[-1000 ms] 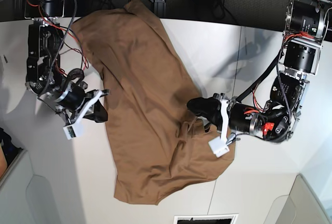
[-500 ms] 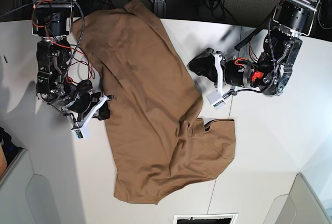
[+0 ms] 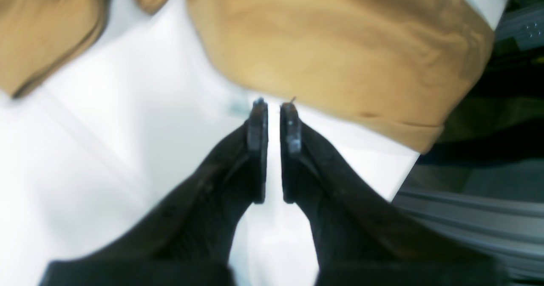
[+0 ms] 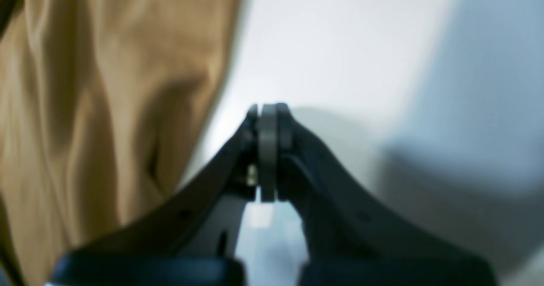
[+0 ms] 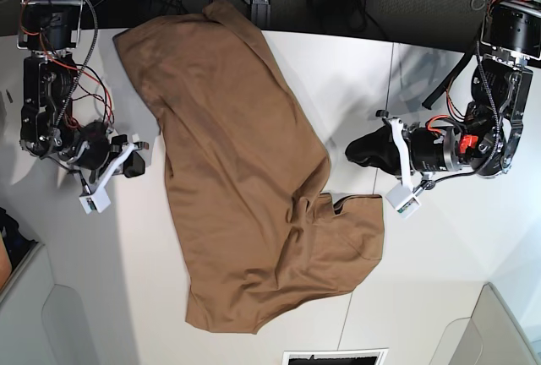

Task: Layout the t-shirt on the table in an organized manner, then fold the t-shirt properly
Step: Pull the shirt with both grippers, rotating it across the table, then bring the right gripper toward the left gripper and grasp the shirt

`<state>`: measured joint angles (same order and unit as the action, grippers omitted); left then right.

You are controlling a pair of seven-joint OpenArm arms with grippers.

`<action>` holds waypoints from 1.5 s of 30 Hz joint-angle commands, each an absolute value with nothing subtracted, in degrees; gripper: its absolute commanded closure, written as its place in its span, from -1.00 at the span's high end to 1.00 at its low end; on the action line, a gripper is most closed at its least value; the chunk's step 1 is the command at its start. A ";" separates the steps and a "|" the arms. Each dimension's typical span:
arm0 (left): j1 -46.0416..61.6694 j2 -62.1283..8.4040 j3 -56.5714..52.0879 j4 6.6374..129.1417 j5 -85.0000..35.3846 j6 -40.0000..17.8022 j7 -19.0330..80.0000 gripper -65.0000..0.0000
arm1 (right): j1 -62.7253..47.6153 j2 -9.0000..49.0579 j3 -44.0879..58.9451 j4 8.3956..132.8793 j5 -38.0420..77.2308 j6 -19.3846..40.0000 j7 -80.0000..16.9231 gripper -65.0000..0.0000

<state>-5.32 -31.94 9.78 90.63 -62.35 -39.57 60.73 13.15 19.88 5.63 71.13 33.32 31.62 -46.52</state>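
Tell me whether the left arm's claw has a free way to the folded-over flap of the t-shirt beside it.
Probably yes. The left claw hovers over bare table just off the t-shirt, nearly shut and holding nothing, and nothing stands between it and the flap. It would need to open wider first.

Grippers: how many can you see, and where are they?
2. The left gripper is on the base view's right, beside the t-shirt. The right gripper is on its left, also off the cloth. Both hold nothing.
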 commanded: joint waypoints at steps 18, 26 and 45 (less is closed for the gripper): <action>-3.99 -23.66 12.36 79.96 -51.96 -40.00 54.61 -0.78 | -1.43 18.55 5.98 86.43 42.59 33.82 -49.15 -0.44; -3.99 -23.66 12.36 78.85 -51.55 -40.00 54.39 -0.78 | -1.45 12.73 4.69 86.41 42.68 33.82 -49.60 -0.66; -3.97 -23.64 12.36 78.85 -51.55 -40.00 54.19 -0.78 | -1.32 3.29 -5.45 98.94 42.74 34.33 -50.02 -0.88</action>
